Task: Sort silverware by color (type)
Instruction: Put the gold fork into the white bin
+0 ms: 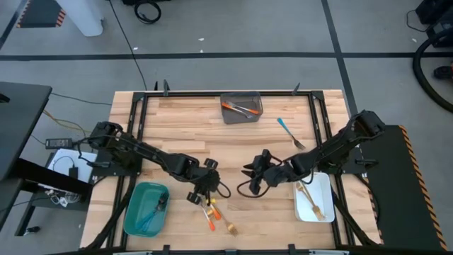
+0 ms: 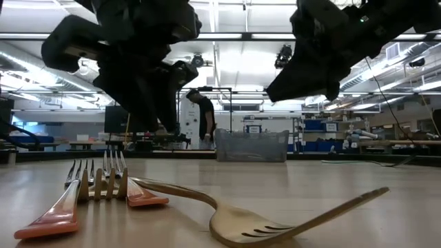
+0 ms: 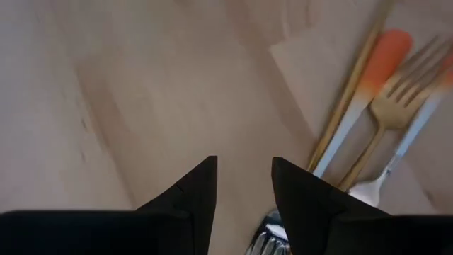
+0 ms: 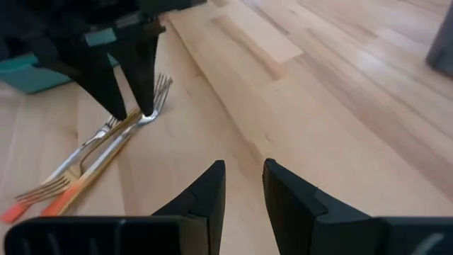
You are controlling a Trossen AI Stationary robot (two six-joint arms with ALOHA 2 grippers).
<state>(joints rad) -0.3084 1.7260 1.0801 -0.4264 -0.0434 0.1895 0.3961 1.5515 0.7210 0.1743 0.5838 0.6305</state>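
Gold fork lies nearest the low cam, tines up, slim curved metal. To its left, two orange-handled forks lie flat, glossy handles, silver heads. Left gripper is poised right over that cluster, jaws part-open w/ nothing in them. Right gripper moves mid-table, jaws part-open, empty. Risk: pieces overlap, so one pinch may drag two; smooth thin shafts could slip on the wood table.

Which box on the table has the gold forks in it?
The white bin by the right arm holds the gold silverware. The grey bin holds orange-handled pieces, and the teal bin holds blue ones.
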